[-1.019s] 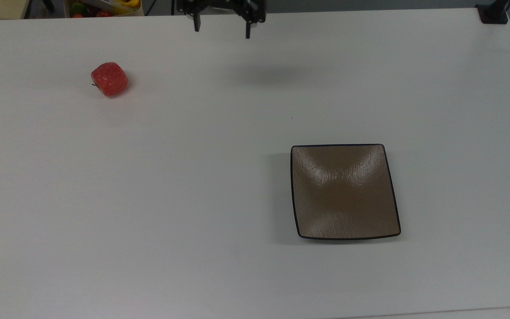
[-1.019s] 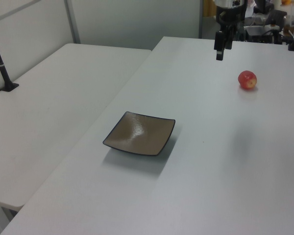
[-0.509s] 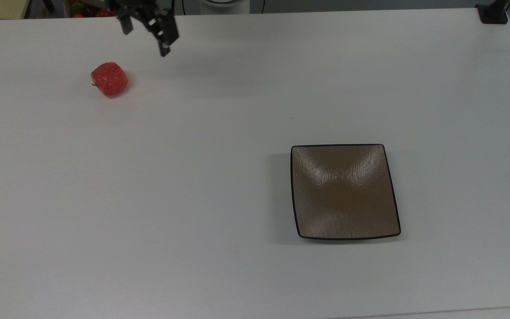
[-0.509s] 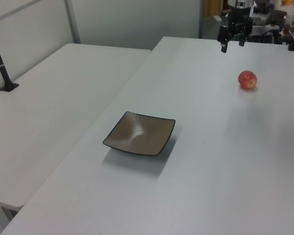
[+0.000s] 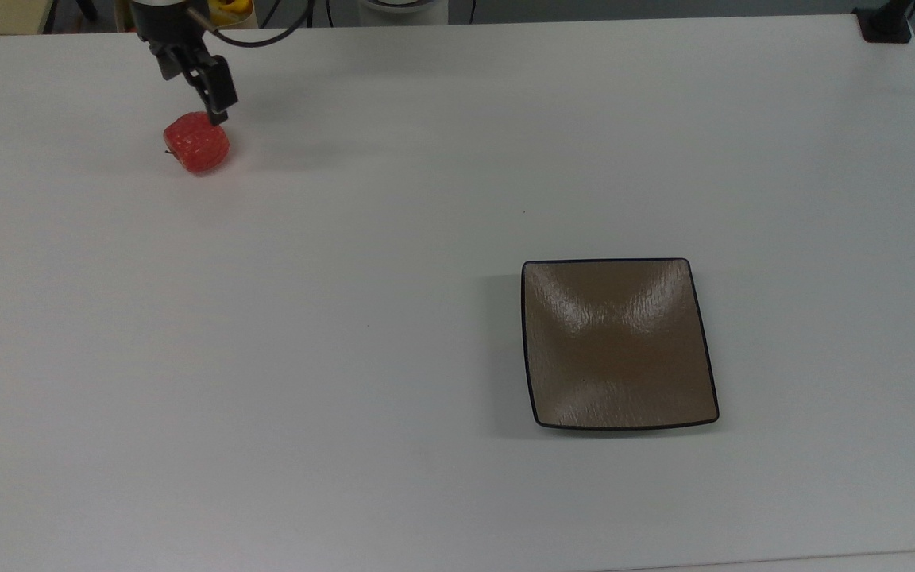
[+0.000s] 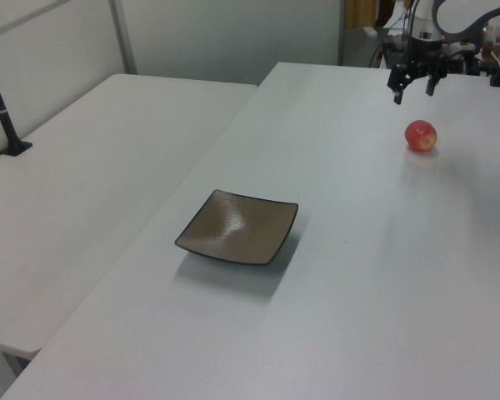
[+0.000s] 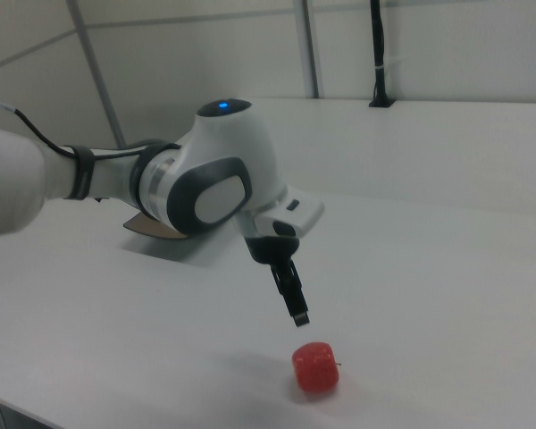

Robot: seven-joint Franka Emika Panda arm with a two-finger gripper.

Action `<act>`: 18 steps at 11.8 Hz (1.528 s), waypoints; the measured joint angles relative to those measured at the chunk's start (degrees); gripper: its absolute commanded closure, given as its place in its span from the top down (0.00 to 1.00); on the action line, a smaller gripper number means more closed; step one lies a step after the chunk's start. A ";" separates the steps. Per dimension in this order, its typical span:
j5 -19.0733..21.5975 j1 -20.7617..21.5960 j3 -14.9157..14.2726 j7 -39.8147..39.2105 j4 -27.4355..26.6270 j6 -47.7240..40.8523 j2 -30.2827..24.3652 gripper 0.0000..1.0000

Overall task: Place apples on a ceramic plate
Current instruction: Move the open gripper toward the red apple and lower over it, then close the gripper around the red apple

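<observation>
From my remote station, the white counter (image 5: 394, 238) fills the scene, matte and bare apart from two things. The apple (image 5: 196, 142), small, red and pale-speckled, sits on the counter near the far left corner in the top view. The ceramic plate (image 5: 619, 343), square, glossy brown with a thin dark rim, lies well apart from it, toward the near edge on the top view's right, with nothing on it.

The hand (image 6: 413, 92) hangs above the counter just beside the apple and clear of it. In the left view its two fingers (image 6: 397, 94) stand spread apart, holding nothing.

The left view adds the room: a second white counter (image 6: 92, 167) butted against the first along one long edge, pale partition walls behind, and a black post (image 6: 2, 108) clamped on that second counter.

The right view looks from the opposite side. The arm's white-and-grey body (image 7: 205, 183) with a small blue light fills the middle, one dark finger (image 7: 291, 291) points down above the apple (image 7: 315, 366), and the plate (image 7: 147, 227) shows as a brown sliver behind the arm.

At the far edge of the counter the top view catches a bin of coloured items (image 5: 227, 11).
</observation>
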 measured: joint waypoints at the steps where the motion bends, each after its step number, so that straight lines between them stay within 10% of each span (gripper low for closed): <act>1: 0.00 -0.16 -1.29 0.00 -0.67 0.02 0.17 1.00; 11: 0.00 -1.50 -2.50 0.00 -2.01 6.66 8.80 1.00; 14: -0.11 -1.51 -2.50 0.00 -2.05 6.96 11.24 0.53; 18: -1.02 -1.48 -2.48 0.00 -1.99 7.84 11.97 0.50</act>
